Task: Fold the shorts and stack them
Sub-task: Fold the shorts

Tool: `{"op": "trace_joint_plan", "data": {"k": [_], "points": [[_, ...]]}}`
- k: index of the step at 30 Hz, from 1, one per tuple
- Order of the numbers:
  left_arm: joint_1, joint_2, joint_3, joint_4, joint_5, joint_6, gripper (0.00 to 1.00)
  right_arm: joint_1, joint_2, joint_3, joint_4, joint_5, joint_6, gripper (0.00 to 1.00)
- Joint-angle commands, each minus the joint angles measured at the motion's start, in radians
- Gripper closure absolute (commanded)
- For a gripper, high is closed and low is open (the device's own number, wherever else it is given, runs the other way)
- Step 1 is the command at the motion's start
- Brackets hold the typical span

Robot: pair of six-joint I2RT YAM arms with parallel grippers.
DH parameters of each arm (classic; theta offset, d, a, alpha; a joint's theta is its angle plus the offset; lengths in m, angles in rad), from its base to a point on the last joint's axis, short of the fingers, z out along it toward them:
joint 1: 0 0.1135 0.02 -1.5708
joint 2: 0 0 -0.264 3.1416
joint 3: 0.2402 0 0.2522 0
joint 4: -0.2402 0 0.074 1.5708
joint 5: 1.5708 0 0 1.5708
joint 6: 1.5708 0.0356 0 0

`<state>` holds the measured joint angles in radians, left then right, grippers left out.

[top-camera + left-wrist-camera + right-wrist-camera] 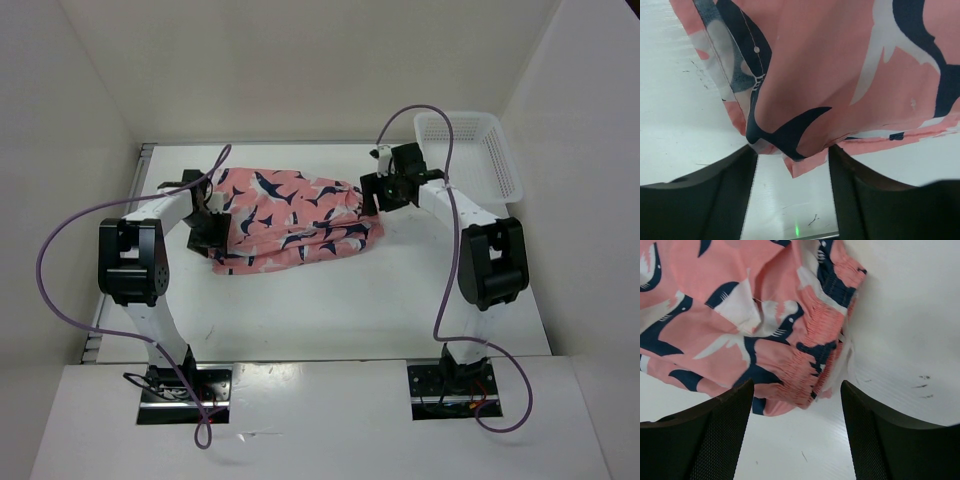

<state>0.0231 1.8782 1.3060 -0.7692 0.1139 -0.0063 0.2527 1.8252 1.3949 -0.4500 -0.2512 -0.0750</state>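
the shorts (295,220) lie in a loose, wrinkled heap at the middle-back of the table (330,310), between my two grippers. my left gripper (791,155) is released, jaws wide, with a hem corner of the cloth in the gap. my right gripper (796,387) is released too, jaws wide on either side of the gathered waistband. neither one pinches anything.

i judge the step in hand is to take both ends and spread the cloth flat before any fold. at the left i see more than one layer, so i should close on the full thickness of the edge — taking only the top layer would let the rest drag. the waistband elastic is bunched, so a deep bite will hold better than a bite with the tips. then i should lift both ends together and pull apart gently.

the basket (495,150) stands at the far right corner, well apart from the shorts — my right arm should not swing wide there.
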Motion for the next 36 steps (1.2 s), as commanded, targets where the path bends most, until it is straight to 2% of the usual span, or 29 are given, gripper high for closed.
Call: {"op": "trace_joint_plan", "data": {"k": [1, 3, 4, 7, 11, 16, 18, 21, 22, 24, 25, 31, 36], "points": [[0.006, 0.005, -0.004, 0.019, 0.026, 0.006, 0.39, -0.029, -0.027, -0.028, 0.007, -0.040, 0.021, 0.25], [0.006, 0.006, 0.005, 0.019, 0.026, 0.006, 0.44, -0.029, -0.027, -0.053, 0.007, -0.095, 0.021, 0.25], [0.006, 0.015, 0.006, 0.019, 0.026, 0.006, 0.51, -0.029, -0.027, -0.062, 0.007, -0.153, 0.021, 0.25], [0.006, 0.024, 0.015, 0.019, 0.036, 0.006, 0.59, -0.029, -0.018, -0.088, 0.016, -0.188, 0.040, 0.26], [0.006, 0.024, 0.015, 0.019, 0.036, 0.006, 0.74, -0.029, -0.009, -0.097, 0.016, -0.188, 0.030, 0.33], [0.006, 0.024, 0.015, 0.028, 0.027, 0.006, 0.93, -0.029, -0.009, -0.088, 0.016, -0.197, 0.030, 0.51], [0.006, 0.024, 0.015, 0.028, 0.018, 0.006, 0.94, -0.029, -0.009, -0.088, 0.016, -0.197, 0.030, 0.57], [0.006, 0.024, 0.015, 0.038, 0.006, 0.006, 0.98, -0.029, 0.000, -0.068, 0.016, -0.188, 0.030, 0.57], [0.006, 0.024, 0.015, 0.038, -0.005, 0.006, 0.98, -0.029, 0.000, -0.068, 0.016, -0.188, 0.030, 0.54], [0.006, 0.015, 0.024, 0.038, -0.014, 0.006, 0.99, -0.029, 0.000, -0.047, 0.016, -0.177, 0.011, 0.40], [0.006, 0.015, 0.024, 0.038, -0.014, 0.006, 0.99, -0.029, 0.011, -0.037, 0.016, -0.177, -0.002, 0.38], [0.006, 0.004, 0.033, 0.038, -0.025, 0.006, 0.99, -0.029, 0.042, 0.036, 0.004, -0.316, 0.013, 0.39], [0.006, 0.004, 0.033, 0.038, -0.034, 0.006, 0.99, -0.029, 0.060, -0.013, 0.026, -0.274, 0.043, 0.47]]}}
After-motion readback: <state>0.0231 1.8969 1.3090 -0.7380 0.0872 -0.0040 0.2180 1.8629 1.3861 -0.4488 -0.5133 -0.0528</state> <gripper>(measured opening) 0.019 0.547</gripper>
